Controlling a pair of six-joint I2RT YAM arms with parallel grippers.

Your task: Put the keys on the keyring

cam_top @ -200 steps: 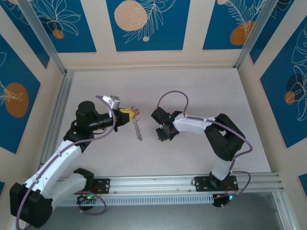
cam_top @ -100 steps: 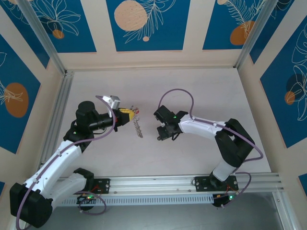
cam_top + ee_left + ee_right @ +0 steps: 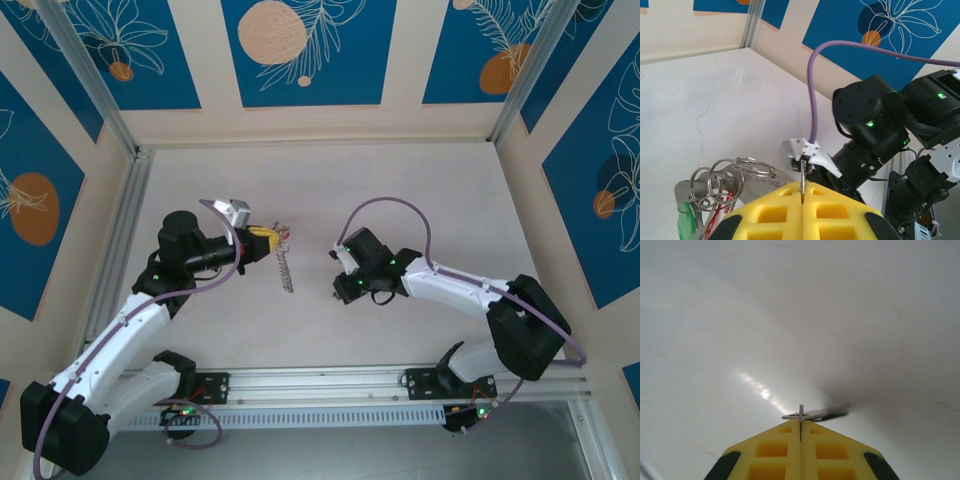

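Between the clenched yellow pads of the right gripper, the keys are grasped edge-on. They are a small metal ring with one flat, key-like piece on it. They project just ahead of the fingertips, close to the white table surface; contact with it cannot be determined.

Pick-up is judged done, and transfer to the ring is the step in hand.

Well apart, opposite this gripper, the left gripper is clamped on the thin wire of the keyring, a large metal loop fringed with small silvery rings and a green tag.

For the next move, the keys must be raised, carried to the loop, and a key hole aligned with the wire.

The right arm is extended low with its wrist pitched down. The left arm is bent at the elbow, with its wrist pointed toward the right arm.
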